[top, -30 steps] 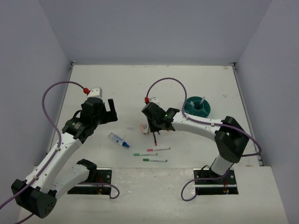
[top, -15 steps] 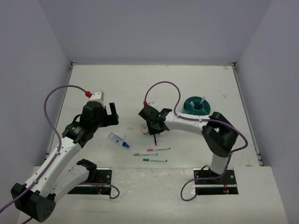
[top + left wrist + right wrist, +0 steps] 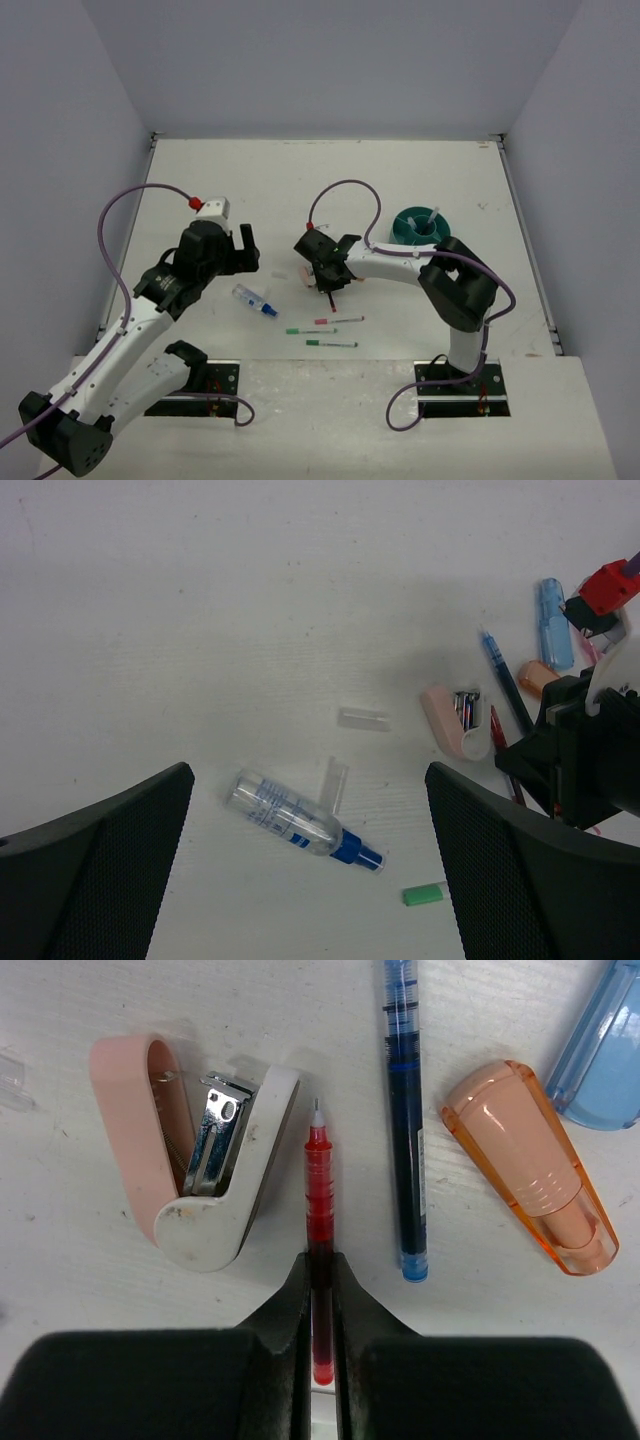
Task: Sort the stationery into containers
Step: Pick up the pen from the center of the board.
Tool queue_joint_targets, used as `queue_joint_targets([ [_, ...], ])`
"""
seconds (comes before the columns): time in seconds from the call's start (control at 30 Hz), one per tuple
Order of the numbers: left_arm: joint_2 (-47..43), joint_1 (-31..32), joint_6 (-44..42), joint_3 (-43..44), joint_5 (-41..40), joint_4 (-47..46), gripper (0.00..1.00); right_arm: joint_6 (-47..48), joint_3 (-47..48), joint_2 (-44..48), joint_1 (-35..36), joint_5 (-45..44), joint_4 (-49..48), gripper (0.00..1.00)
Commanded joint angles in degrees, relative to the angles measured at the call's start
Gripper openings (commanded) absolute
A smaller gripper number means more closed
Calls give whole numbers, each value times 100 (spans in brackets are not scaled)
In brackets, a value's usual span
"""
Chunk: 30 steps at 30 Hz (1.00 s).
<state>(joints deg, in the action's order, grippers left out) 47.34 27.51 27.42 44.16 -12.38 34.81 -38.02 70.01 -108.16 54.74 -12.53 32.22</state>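
Observation:
My right gripper (image 3: pixel 320 1270) is shut on a red pen (image 3: pixel 319 1190) that lies on the table, tip pointing away. Beside the pen lie a pink and white stapler (image 3: pixel 190 1175), a blue pen (image 3: pixel 405 1120), an orange highlighter (image 3: pixel 530 1165) and a blue highlighter (image 3: pixel 605 1060). In the top view the right gripper (image 3: pixel 328 280) is at the table's middle. The teal cup (image 3: pixel 420 227) stands to its right. My left gripper (image 3: pixel 308 810) is open and empty above the clear blue-capped tube (image 3: pixel 295 820).
Two green pens (image 3: pixel 311 330) (image 3: pixel 331 343) and a pink pen (image 3: pixel 340 320) lie near the front edge. Two clear caps (image 3: pixel 363 718) (image 3: pixel 335 783) lie by the tube. A green pen end (image 3: pixel 425 893) shows in the left wrist view. White walls enclose the table.
My right gripper has shifted a little left and lower over the stationery cluster. My left gripper has moved a little to the right, toward the tube.

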Motion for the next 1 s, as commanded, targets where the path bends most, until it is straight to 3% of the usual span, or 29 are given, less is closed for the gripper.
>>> queue_joint_targets([
  [0.0, -67, 44, -85, -6, 36, -191, 100, -208, 21, -49, 44, -58, 206, 0],
  [0.17, 95, 44, -383, 90, 587, -336, 100, -106, 74, 900, 37, -222, 462, 0],
  [0.3, 858, 44, -910, 431, 1203, -211, 100, 6, -56, 2093, 37, -391, 684, 0],
  [0.5, 1969, 225, -1308, 970, 991, 51, 100, 507, -856, 3767, 30, 38, 199, 0],
  [0.57, 2189, 388, -1485, 1015, 877, 64, 100, 637, -1034, 4050, 30, 14, 115, 0],
  [0.67, 2412, 677, -2547, 938, 296, 40, 100, 922, -1303, 4450, 15, -66, -91, 0],
  [0.87, 2763, 691, -3492, 1409, 1268, 70, 98, 1415, -1687, 4908, -168, 37, -480, 0],
  [0.97, 2882, 800, -4144, 1402, 1361, 163, 96, 1705, -1907, 5256, -264, 75, -640, 0],
])
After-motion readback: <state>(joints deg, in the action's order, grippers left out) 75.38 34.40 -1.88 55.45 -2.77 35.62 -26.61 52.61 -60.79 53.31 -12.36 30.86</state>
